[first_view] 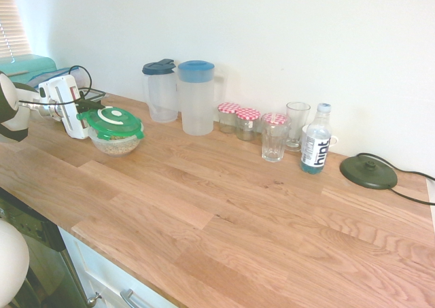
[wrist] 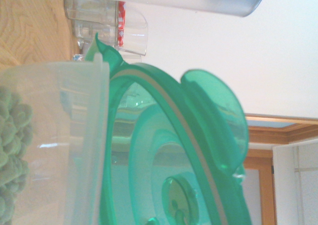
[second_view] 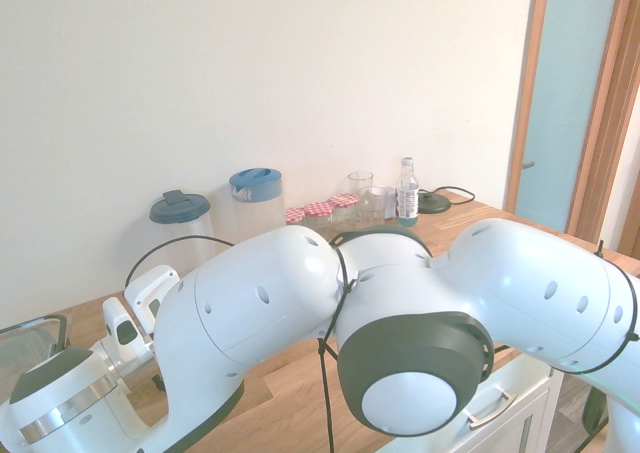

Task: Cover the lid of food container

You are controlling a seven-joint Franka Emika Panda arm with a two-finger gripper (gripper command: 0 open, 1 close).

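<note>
Tool (first_view: 87,115) clamped on lid (first_view: 111,122), over food container (first_view: 116,143), hidden behind arm in second exterior view

Plain white wall (first_view: 306,43), wooden countertop (first_view: 224,206), window blind (first_view: 10,22), wood-framed door (second_view: 570,103), bright daylight
</note>
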